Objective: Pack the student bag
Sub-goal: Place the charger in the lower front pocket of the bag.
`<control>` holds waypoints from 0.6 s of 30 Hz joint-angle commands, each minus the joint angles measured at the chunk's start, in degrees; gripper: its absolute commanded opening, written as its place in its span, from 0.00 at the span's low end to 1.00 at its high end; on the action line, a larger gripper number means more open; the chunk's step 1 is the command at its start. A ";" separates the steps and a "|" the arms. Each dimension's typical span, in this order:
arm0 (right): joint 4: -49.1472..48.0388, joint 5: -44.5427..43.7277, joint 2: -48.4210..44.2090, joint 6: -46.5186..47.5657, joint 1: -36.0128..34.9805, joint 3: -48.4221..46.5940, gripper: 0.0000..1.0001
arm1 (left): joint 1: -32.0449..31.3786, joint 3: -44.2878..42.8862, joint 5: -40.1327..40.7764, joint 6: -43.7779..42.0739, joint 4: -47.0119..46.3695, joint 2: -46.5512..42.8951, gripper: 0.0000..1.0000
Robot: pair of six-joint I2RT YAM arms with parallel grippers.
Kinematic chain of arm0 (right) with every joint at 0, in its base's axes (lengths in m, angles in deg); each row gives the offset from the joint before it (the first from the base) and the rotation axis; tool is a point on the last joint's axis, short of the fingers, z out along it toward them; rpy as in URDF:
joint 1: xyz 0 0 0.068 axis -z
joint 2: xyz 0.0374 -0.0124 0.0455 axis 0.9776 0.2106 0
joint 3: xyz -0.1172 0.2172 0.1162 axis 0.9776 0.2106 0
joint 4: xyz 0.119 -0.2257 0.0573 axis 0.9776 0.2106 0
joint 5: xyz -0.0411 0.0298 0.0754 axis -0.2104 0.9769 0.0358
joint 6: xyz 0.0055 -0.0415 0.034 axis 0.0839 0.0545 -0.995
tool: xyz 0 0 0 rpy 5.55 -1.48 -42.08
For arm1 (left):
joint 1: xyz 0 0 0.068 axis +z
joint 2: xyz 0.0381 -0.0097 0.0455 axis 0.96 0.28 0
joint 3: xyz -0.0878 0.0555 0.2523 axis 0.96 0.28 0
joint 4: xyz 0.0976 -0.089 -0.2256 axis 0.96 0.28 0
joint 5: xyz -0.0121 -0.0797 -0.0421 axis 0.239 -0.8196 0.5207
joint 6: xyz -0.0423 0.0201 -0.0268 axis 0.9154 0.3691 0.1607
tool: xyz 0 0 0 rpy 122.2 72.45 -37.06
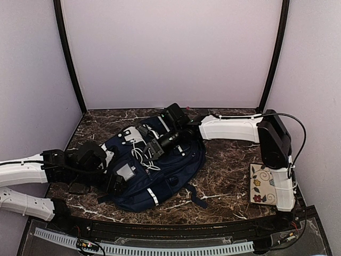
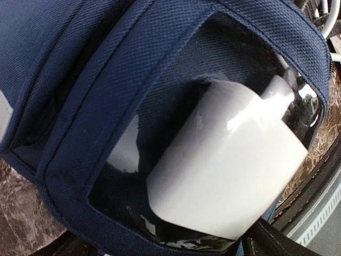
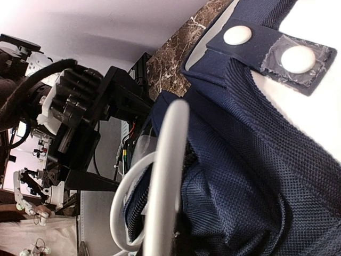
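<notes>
**Top external:** The student bag [image 1: 170,176] lies flat, front panel up, in the middle of your marble table [image 1: 224,176], a pose that leaves its pockets facing both arms. Your left gripper [image 1: 114,182] sits at the bag's near-left corner, just beside the clear window pocket [image 1: 126,172]. Your right gripper [image 1: 159,146] reaches in from the right side to the upper part of the bag, where a white cable [image 1: 141,157] lies looped on the fabric. A flower-patterned card [image 1: 262,184] rests well apart at the right edge, beside the right arm, likely waiting its turn.

**Left wrist:** The lens is close against the clear window pocket, stitched into navy cloth. A white block [image 2: 224,176] — a charger, by the look of it — sits behind the plastic, so that item reads as stowed. The fingers hardly show here, and you cannot tell whether this gripper stands apart or together.

**Right wrist:** Navy weave fills the right half of the frame, with a strap tab [image 3: 272,45] carrying two white snaps at the top and the cable looping right before the lens. The jaws are together, though what they pinch, if anything, is hidden. Judged from this, the cable is the piece you should feed in next — and its loose loops could snag on the arm.
</notes>
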 commanded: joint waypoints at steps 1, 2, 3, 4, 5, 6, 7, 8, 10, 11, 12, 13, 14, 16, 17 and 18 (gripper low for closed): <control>2.82 5.19 5.70 3.74 -3.31 -1.83 0.00 | -0.32 6.28 7.25 -2.65 -14.55 -2.22 0.89; 2.41 7.36 6.41 4.10 -4.18 -3.28 0.00 | -0.32 7.61 8.08 -4.65 -18.10 -3.51 0.84; 1.20 9.77 7.29 3.65 -4.94 -4.68 0.00 | -0.32 8.94 8.28 -6.94 -21.57 -4.29 0.80; -0.57 12.02 8.15 2.55 -5.77 -5.89 0.00 | -0.32 10.13 7.62 -9.23 -26.04 -4.80 0.78; -2.96 13.92 9.02 0.75 -6.43 -7.05 0.00 | -0.32 10.75 6.80 -11.49 -28.45 -4.85 0.77; -5.46 15.12 9.82 -0.92 -6.94 -7.95 0.00 | -0.32 10.94 5.82 -13.29 -29.94 -4.47 0.77; -7.70 15.80 10.65 -3.36 -7.23 -8.82 0.00 | -0.32 10.51 4.90 -15.04 -30.80 -3.89 0.77; -9.87 15.80 11.50 -5.45 -7.29 -9.35 0.00 | -0.32 9.88 4.35 -16.45 -31.12 -3.22 0.77; -12.35 12.74 13.42 -8.15 -6.79 -9.85 0.00 | -0.24 8.54 3.76 -18.32 -31.42 -2.35 0.78; -12.64 10.39 14.33 -9.54 -6.23 -9.71 0.00 | -0.26 8.32 3.59 -18.66 -31.96 -2.34 0.79; -12.89 7.84 15.10 -10.86 -5.50 -9.05 0.00 | -0.24 8.29 3.23 -18.89 -32.84 -2.68 0.79; -11.18 4.39 15.67 -11.29 -4.75 -8.40 0.00 | -0.23 8.48 2.87 -19.09 -33.79 -3.31 0.79; -7.14 -0.21 16.00 -10.21 -4.20 -8.19 0.00 | -0.23 8.69 2.63 -19.19 -34.47 -4.06 0.79; 3.12 -11.76 16.03 -4.74 -3.67 -9.25 0.00 | -0.23 9.24 3.23 -19.04 -34.71 -5.67 0.79; 6.88 -16.43 15.53 -2.33 -3.68 -9.55 0.02 | -0.23 9.39 3.70 -18.76 -34.39 -6.01 0.79; 9.74 -19.16 14.38 -0.12 -3.63 -9.30 0.07 | -0.19 9.48 4.85 -18.33 -33.04 -6.58 0.79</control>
